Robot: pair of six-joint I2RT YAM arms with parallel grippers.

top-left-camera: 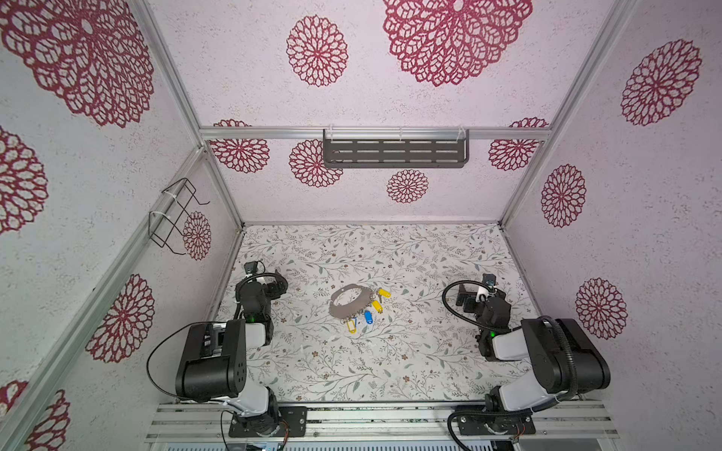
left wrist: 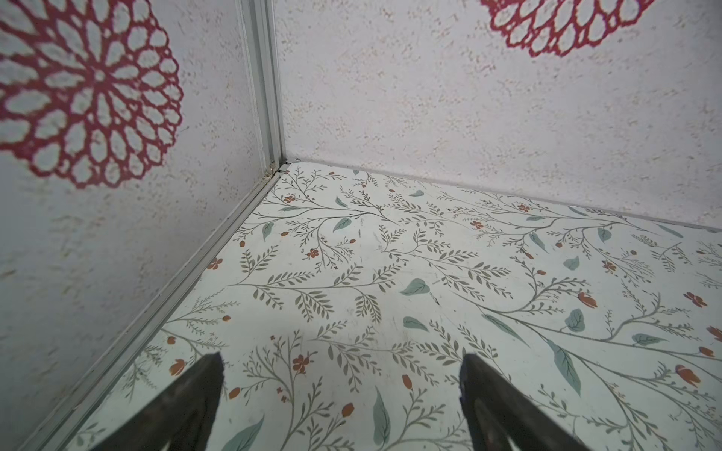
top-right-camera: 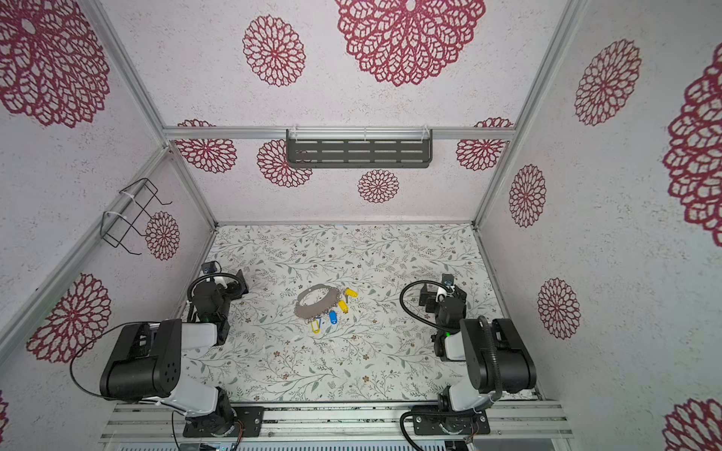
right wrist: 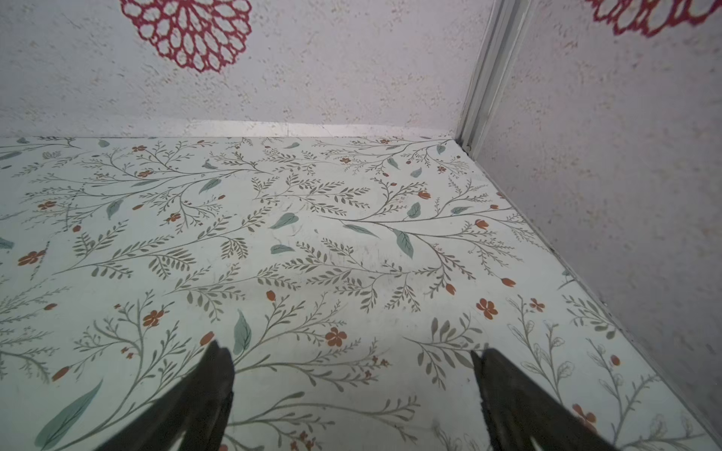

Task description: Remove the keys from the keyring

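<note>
flat grey metal crescent keyring (top-left-camera: 349, 303) mid-table, between two empty grippers, both with fingers spread wide
band's long axis runs near-left to far-right. small yellow and blue plastic key tags (top-left-camera: 368, 316) fan off its outer edge toward near-right. left gripper (top-left-camera: 279, 286) looks slightly nearer, right gripper (top-left-camera: 465, 298) faces the tag side. bare floral-print table (top-left-camera: 390, 363) all round, walls well apart.

- Bright, even, diffuse light all round.
- Just faint soft shadows on the table (top-left-camera: 390, 371) beneath me.
- Top views bow outward at their edges.
</note>
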